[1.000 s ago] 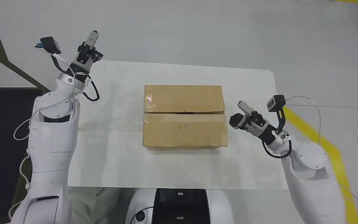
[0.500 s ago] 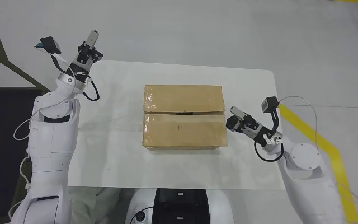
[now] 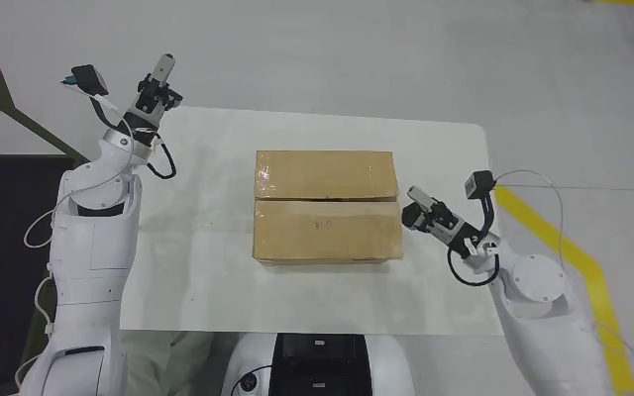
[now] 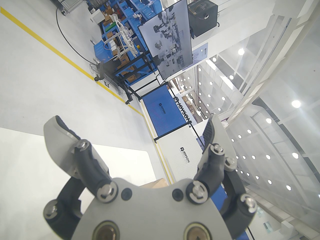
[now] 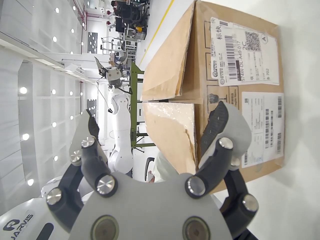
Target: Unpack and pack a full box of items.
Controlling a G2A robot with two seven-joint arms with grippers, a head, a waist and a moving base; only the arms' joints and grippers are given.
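The cardboard box [image 3: 327, 206] sits square in the middle of the white table [image 3: 198, 257], its two top flaps folded down and meeting along a seam that runs the length of the lid. From the right wrist view the box [image 5: 225, 88] shows its end face, plastered with shipping labels [image 5: 247, 58], and there the flaps gape slightly at the seam.

Right at that end is the right gripper [image 3: 409, 205], and its jaws are spread wide, nothing in them. In its own wrist view the right gripper [image 5: 155, 112] has one finger in front of the labelled face; contact cannot be told.

Over at the table's far left corner, well apart from the box, the left gripper [image 3: 163, 69] points away from it. The left gripper [image 4: 135, 119] is released too, fingers parted and empty.
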